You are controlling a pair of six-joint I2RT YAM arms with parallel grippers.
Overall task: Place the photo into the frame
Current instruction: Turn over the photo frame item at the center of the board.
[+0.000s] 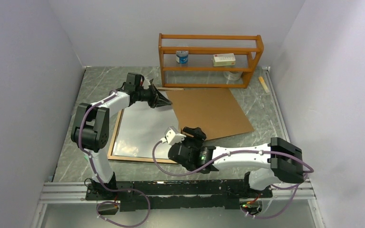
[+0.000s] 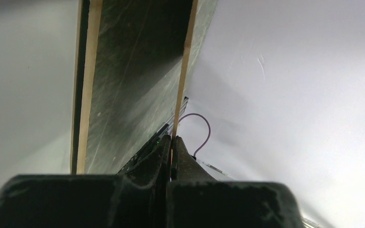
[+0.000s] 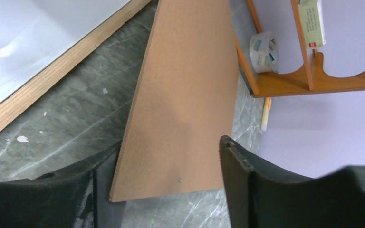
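While, from above, the thin white-backed photo (image 1: pixel 140 130) lies inside the wood-backed rectangular frame (image 1: pixel 133 158), left wrist shows left gripper (image 2: pixel 172 148) clenched on the brown cardboard's edge. Right wrist: right gripper (image 3: pixel 166 175) agape, empty, over brown cardboard sheet (image 3: pixel 185 95).

— Where is the frame (image 1: pixel 133 159)?
— Lying flat, left of centre in the overhead view, back side up. Light brown wood shows along its left and near edges.
— And the photo (image 1: pixel 142 128)?
— It lies inside the frame with its plain white back upward, a faint sheen on it.
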